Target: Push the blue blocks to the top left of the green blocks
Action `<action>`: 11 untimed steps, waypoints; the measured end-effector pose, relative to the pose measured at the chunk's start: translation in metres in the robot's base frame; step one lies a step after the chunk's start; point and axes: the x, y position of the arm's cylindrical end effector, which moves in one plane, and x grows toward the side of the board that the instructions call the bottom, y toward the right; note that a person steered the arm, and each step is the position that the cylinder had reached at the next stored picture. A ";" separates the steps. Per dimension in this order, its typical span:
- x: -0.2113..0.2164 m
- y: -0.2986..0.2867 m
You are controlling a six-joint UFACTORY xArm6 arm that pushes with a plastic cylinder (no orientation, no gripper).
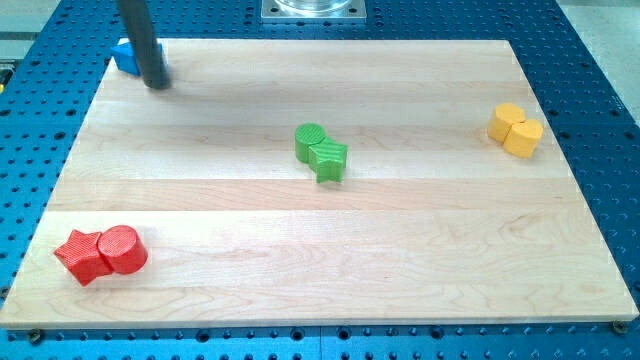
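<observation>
A pale wooden desk [330, 260] lies on a blue pegboard base [600, 60], seen from above and in front.

Nearest the view's bottom, at the left, two red blocks touch each other: a red star [80, 256] and, on its right, a red cylinder [124, 249].

Around the middle of the desk two green blocks touch: a green cylinder [311, 142] and, just below and right of it, a green star [328, 160].

Far to the view's right, near the desk edge, two yellow blocks [515, 129] sit pressed together; their shapes are hard to make out.

At the view's top left corner, the dark rod comes down from above, and my tip [158, 84] rests on the desk. There is no pincer on this arm, so no open or closed state can be told. Just behind and left of the rod, touching it or nearly so, blue blocks [125, 56] show only in part; their shape and number cannot be told.

The blue blocks already lie up and left of the green pair, though well apart from it. The step in hand seems to be the final placing. Any next move would call for small nudges only, keeping blue from sliding off the corner.
</observation>
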 end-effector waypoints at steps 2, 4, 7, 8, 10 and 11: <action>0.013 0.005; 0.036 -0.071; -0.051 -0.075; -0.052 -0.075; -0.030 -0.047; -0.027 -0.035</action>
